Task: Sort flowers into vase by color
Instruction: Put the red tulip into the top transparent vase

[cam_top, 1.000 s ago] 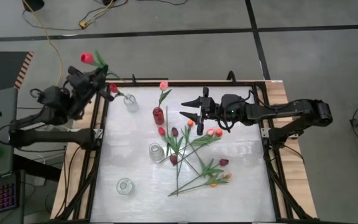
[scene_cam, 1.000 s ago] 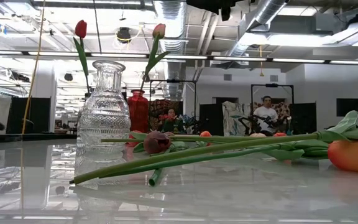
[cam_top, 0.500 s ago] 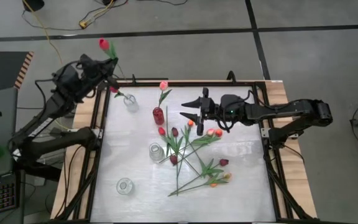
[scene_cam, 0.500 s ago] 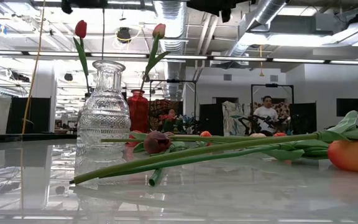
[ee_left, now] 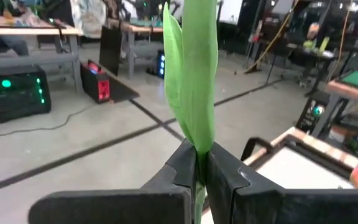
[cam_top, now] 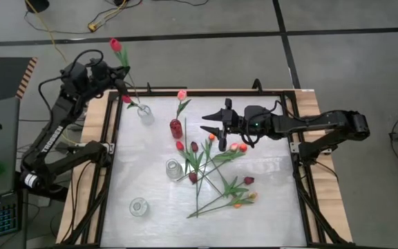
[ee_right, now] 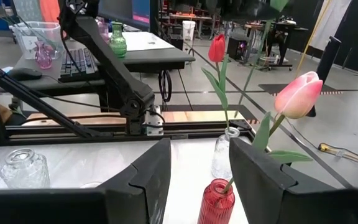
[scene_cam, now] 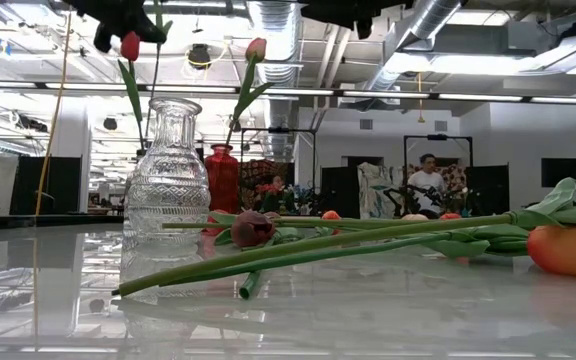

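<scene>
My left gripper point(cam_top: 111, 69) is at the table's far left corner, shut on a red tulip point(cam_top: 115, 46). It is just beyond a clear vase point(cam_top: 145, 114) that has another red tulip point(cam_top: 126, 99) standing in it. My right gripper point(cam_top: 206, 128) hovers open over the table's middle, holding nothing. It is beside a red vase point(cam_top: 176, 128) in which a pink tulip point(ee_right: 298, 94) stands. Several loose flowers point(cam_top: 216, 173) lie crossed on the tabletop below and in front of my right gripper. My left gripper pinches the red tulip's stem and leaf base point(ee_left: 197, 144) between its two fingers, which lie about level and across the stem. The tulip stands upright, leaf and head above the fingers. Its lower stem point(scene_cam: 154, 60) hangs below them, clear of the table, near the clear vase.
Two more clear vases point(cam_top: 173, 168) point(cam_top: 138, 206) stand on the white tabletop, left of the loose flowers. A black frame point(cam_top: 112, 138) edges the table. A person stands far back in the room in the low view.
My left arm has swung round at the far left corner, carrying the red tulip toward the far edge. The tulip has turned from slanting to upright. The gripper has come into the top of the low view beside the red tulip in the vase.
</scene>
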### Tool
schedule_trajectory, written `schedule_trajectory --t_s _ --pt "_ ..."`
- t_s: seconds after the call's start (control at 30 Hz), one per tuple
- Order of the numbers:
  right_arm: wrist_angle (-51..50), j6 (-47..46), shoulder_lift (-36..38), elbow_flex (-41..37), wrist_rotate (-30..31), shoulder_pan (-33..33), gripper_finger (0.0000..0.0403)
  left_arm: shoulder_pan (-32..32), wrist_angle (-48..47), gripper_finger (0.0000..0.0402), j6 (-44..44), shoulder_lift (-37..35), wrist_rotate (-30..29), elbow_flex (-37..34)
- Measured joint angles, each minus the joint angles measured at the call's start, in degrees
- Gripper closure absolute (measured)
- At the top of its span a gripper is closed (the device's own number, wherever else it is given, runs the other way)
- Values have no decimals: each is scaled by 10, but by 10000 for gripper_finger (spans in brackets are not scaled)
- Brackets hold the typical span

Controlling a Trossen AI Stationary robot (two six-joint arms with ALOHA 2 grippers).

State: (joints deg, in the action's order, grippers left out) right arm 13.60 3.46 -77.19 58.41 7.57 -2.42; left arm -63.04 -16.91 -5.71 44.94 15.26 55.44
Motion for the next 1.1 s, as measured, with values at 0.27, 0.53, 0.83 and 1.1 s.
schedule_trajectory --t_s 0.27,0.53,0.83,1.1 --pt "1 0 0 0 0 0 212 0 -3 398 0 32 0 -1" --pt "0 0 0 0 0 0 212 0 1 398 0 67 -1 -2" --pt "1 0 0 0 0 0 212 0 -4 396 -9 71 2 -2" --pt "1 0 0 0 0 0 212 0 -10 393 -9 71 2 -2"
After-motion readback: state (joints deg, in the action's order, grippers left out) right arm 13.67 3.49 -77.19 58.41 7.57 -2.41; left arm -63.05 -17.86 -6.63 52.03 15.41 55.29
